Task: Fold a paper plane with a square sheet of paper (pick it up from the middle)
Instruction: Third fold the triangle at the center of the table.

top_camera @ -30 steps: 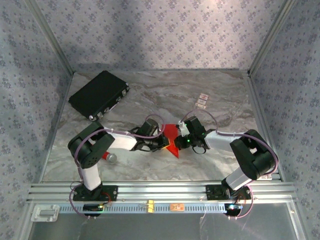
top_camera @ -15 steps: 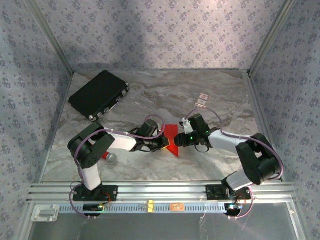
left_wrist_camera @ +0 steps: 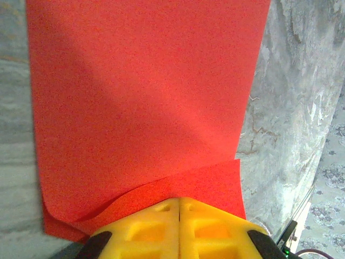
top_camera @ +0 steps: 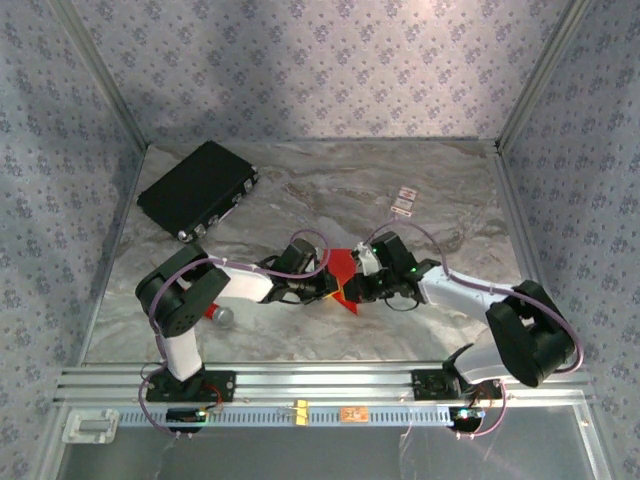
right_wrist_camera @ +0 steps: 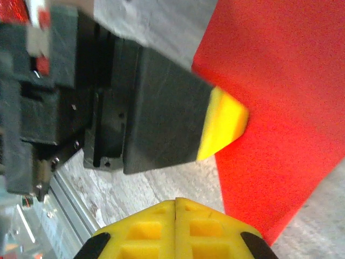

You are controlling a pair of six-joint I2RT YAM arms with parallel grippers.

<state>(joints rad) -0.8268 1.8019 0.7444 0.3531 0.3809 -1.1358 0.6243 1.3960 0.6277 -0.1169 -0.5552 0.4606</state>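
- left gripper: pads clamped together with no gap, planted on the near folded edge of the square sheet of paper. Can't tell whether it pinches or presses down. This arm has barely moved in the last second.
- sheet: lies on the marble table, spreading out ahead of the left tips. A folded flap sits right at those tips and one corner curls up loose, so the crease isn't flat. There's no dart shape yet, so I judge we're early in the fold.
- right gripper: closed, nothing between the fingers. The sheet's corner is just beside its tips. The left gripper's yellow fingertip is ahead of it, on the sheet's edge.
- change: the right elbow has swung outward and the wrist has pushed in toward the left gripper. Less red shows from above than a second ago.
- read: the right is probably coming in closed to press the crease while the left anchors. The risk is the thin sheet skidding or the flap springing back.
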